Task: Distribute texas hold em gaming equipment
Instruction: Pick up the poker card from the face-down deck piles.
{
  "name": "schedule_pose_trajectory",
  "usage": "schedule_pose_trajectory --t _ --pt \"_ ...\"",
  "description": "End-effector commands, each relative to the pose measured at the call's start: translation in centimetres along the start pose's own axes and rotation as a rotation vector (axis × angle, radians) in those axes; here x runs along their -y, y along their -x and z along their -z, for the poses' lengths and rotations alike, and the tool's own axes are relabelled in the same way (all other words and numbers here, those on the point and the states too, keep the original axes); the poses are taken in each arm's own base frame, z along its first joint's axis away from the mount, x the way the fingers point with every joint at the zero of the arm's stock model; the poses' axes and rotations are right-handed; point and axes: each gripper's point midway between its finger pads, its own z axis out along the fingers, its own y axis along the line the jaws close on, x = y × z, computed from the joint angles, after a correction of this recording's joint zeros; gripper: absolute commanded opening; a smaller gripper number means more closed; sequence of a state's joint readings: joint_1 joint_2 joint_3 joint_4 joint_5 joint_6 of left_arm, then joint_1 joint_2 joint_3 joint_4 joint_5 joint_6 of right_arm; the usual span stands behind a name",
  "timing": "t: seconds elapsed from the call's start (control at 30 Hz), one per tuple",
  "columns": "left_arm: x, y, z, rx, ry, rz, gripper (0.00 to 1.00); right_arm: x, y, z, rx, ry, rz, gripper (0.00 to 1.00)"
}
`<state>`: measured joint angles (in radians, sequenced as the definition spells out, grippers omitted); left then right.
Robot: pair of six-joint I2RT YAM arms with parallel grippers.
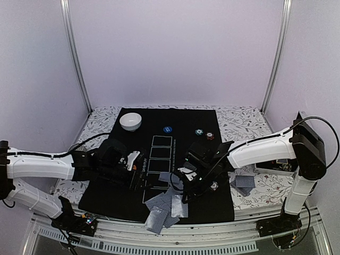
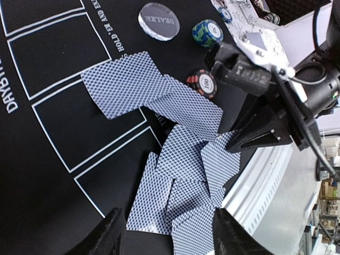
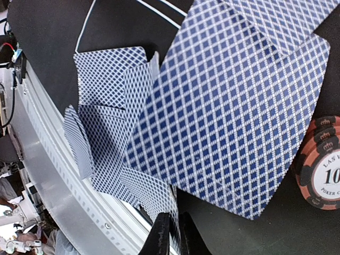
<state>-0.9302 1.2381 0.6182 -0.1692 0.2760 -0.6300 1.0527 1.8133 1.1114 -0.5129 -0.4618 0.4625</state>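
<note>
Cards: the grey-blue-backed playing cards (image 1: 164,210) lie in a loose, overlapping heap at the near edge of the black mat (image 1: 186,122). A few hang past it over the rail of the surface.
Risk: if you drag or nudge the heap toward you, those overhanging cards could slide off. Because they overlap, you may also lift several at once.
Right gripper (image 3: 169,236): its jaws are pressed together low at the heap's near fringe. You cannot tell whether a card edge is pinched between them.
Left gripper (image 2: 170,239): its jaws are apart and empty, and it hovers over the heap's near end.
Red chip stack (image 2: 203,83): it sits just beside the farther cards, where a sweep could knock it.
Farther: the clear dealer button (image 2: 158,21) and a teal chip stack (image 2: 207,32) sit beyond the heap.
Farthest: the white bowl (image 1: 130,121) is well apart from both arms.
</note>
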Motion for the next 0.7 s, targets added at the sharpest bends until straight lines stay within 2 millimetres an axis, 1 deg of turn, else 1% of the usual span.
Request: schedule_pose_trajectory --t 0.0,0.17,0.3,0.43,0.53,0.6,0.67 --pt "-0.3 0.7 0.2 -0.004 0.019 -0.036 0.58 0.9 -0.7 0.7 -0.009 -0.043 0.004 0.09" --pt "-0.1 0.8 -0.3 -0.01 0.007 -0.043 0.59 1.1 -1.3 1.1 -0.025 -0.057 -0.005 0.09" --pt "0.2 1.1 -0.4 -0.008 -0.002 -0.054 0.6 1.2 -1.9 1.9 -0.035 -0.076 -0.008 0.08" --pt "0.8 1.5 -0.3 0.002 -0.028 -0.07 0.61 1.7 -2.2 2.8 -0.029 -0.105 -0.001 0.08" --pt "2.1 1.9 -0.3 0.005 -0.084 -0.079 0.6 1.8 -2.2 3.6 -0.014 -0.091 -0.011 0.04" --pt "3.2 2.1 -0.3 0.011 -0.131 -0.102 0.57 1.7 -1.7 4.3 0.013 -0.049 -0.022 0.03" --pt "4.6 2.1 -0.4 0.019 -0.182 -0.132 0.53 1.2 -0.8 5.3 0.063 0.018 -0.043 0.03"
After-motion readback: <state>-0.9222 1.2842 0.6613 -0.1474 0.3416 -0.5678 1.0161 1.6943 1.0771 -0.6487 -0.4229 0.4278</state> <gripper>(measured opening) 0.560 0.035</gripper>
